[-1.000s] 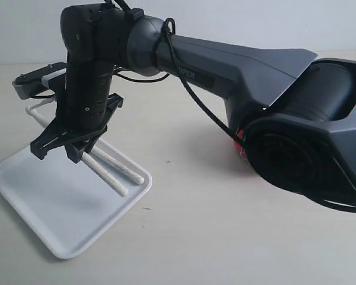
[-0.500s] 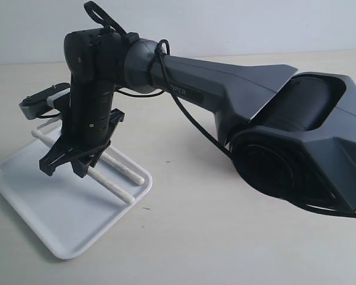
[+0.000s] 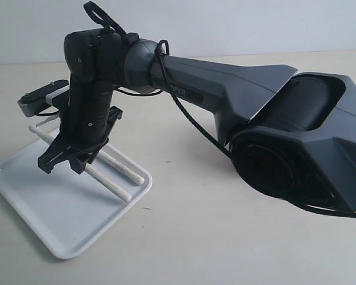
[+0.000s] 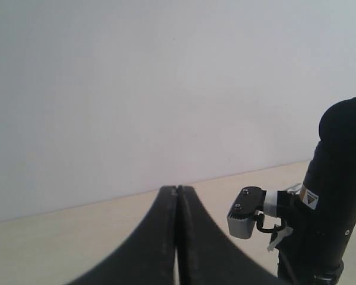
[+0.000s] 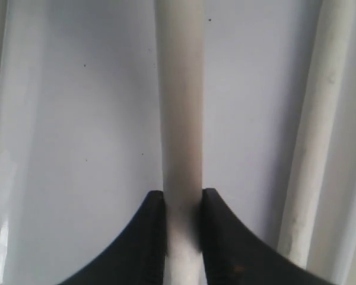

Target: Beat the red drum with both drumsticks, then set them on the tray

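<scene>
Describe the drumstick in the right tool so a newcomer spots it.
Find the white tray at the exterior view's left. Over it, the held drumstick is clamped between the right tool's black jaws; the other drumstick lies free beside it.

The tabletop [image 3: 225, 249] I work over is pale beige and matte. The only thing I see lying directly on it is the tray [image 3: 53, 205], white and flat, at about eight o'clock in the exterior view, one rounded corner pointing toward six. A tiny dark speck [image 3: 168, 161] marks the bare surface near the centre.
</scene>
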Motion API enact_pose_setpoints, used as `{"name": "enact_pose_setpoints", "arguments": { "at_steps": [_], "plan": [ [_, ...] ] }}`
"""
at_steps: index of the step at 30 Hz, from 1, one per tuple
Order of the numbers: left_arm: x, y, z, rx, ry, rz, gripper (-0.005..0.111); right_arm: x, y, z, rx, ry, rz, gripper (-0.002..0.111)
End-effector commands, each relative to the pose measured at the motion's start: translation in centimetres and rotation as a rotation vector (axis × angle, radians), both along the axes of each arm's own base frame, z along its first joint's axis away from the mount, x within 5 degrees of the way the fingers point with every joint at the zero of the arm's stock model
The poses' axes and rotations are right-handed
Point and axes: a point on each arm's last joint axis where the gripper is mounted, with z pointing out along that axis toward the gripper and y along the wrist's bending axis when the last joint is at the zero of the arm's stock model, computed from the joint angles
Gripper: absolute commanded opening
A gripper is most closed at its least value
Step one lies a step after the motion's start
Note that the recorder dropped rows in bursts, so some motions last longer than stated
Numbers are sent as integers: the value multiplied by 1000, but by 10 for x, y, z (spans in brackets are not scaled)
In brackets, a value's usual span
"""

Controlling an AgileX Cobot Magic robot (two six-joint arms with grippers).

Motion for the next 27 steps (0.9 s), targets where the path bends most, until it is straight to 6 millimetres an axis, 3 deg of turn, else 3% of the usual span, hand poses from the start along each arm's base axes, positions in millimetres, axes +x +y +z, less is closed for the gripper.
{"name": "enact_pose_setpoints", "arguments": {
  "at_steps": [1, 4, 12, 19, 21, 25, 27],
  "plan": [
    [1, 0, 0, 3, -4, -1, 0, 2, 1, 1, 3, -25, 10, 17],
    [1, 0, 0, 3, -4, -1, 0, 2, 1, 1, -3, -29, 12, 18],
    [1, 0, 0, 10, -6, 0, 0, 2, 1, 1, -3, -28, 9, 34],
    [1, 0, 0, 15, -6, 1, 0, 2, 0, 6, 2, -39, 10, 34],
    [1, 0, 0, 15, -6, 1, 0, 2, -2, 12, -13, -46, -4, 31],
    [1, 0, 0, 7, -7, 1, 0, 0, -7, 35, -14, -44, -70, 5],
    [1, 0, 1, -21, -5, 0, 0, -1, -9, 52, 11, -62, -82, 0]
  ]
}}
